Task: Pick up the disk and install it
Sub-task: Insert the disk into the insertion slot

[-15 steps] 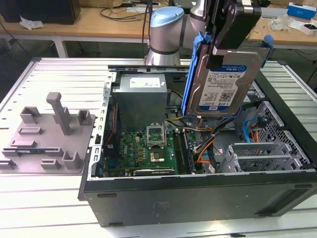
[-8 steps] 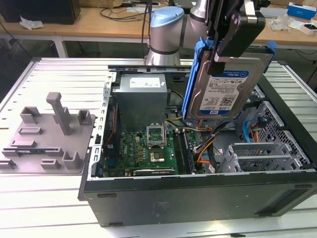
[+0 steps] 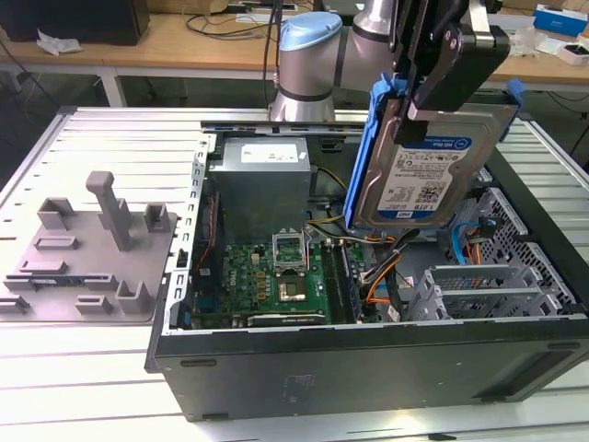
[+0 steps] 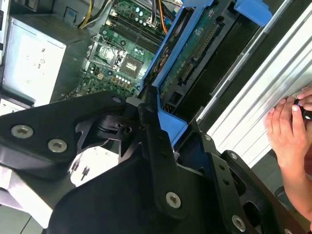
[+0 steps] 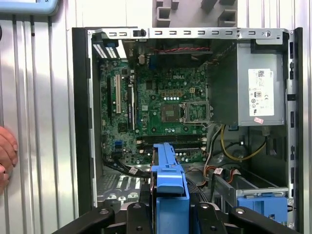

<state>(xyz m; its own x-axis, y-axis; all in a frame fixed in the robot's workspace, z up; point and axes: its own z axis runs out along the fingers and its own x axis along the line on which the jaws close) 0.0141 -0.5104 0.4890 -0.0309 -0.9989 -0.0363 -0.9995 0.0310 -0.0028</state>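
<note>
The disk (image 3: 421, 175), a silver hard drive with a white-and-blue label and a blue carrier frame, hangs upright above the open computer case (image 3: 368, 364), over its side at the exterior view's right. My gripper (image 3: 416, 115) is shut on its upper edge. The second wrist view shows the disk's (image 4: 195, 46) circuit-board side and blue frame held between my black fingers (image 4: 152, 122). In the first wrist view the disk's blue frame edge (image 5: 168, 180) points down toward the case interior, with my gripper (image 5: 168, 214) closed around it.
Inside the case lie a green motherboard (image 3: 276, 276), a grey power supply (image 3: 262, 180), loose cables and a metal drive cage (image 3: 488, 285). A grey fixture block (image 3: 92, 244) sits on the exterior view's left. A person's hand (image 4: 287, 126) rests on the slatted table beside the case.
</note>
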